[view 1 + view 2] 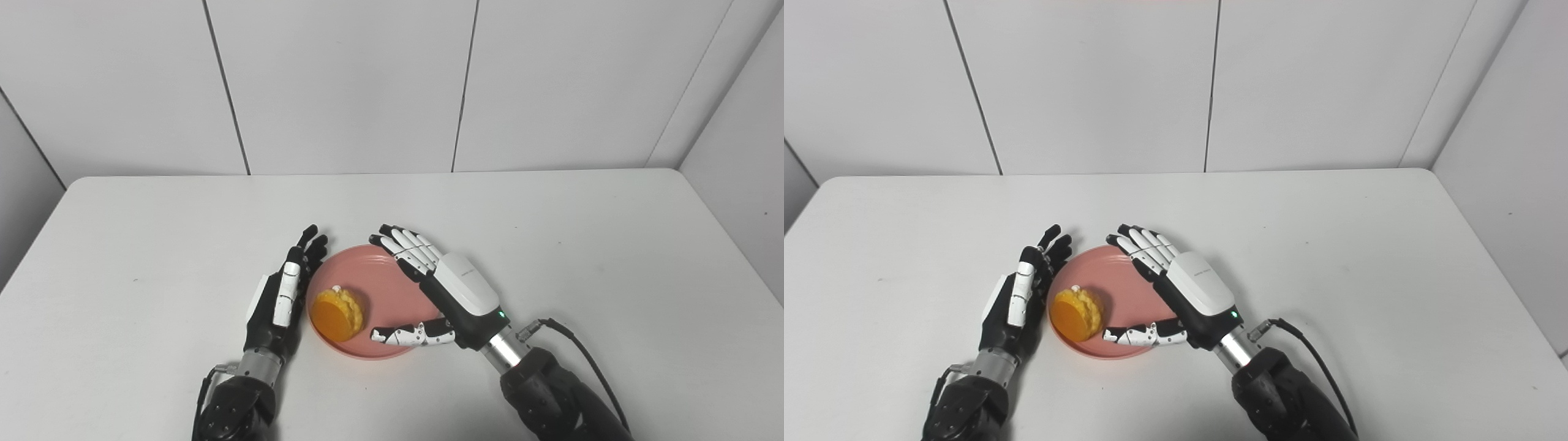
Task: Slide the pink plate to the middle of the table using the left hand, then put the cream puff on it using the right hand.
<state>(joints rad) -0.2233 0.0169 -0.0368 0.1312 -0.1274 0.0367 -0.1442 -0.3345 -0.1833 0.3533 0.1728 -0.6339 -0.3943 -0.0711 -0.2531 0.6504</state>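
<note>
One pink plate [380, 288] on desk [551, 245], carrying one cream puff [337, 313]. Two robot hands: left robot hand [283, 294] and right robot hand [438, 285] both spread, empty, flanking plate.

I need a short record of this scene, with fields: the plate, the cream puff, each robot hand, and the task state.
plate: pink plate, flat on the white table, near its middle
cream puff: cream puff, lying on the plate's left part, tilted on its side
left robot hand: left hand, open, edge-on beside the plate's left rim, holding nothing
right robot hand: right hand, open, over the plate's right part, thumb pointing toward the puff, not touching it
task state: puff is on the plate; both hands empty
</note>
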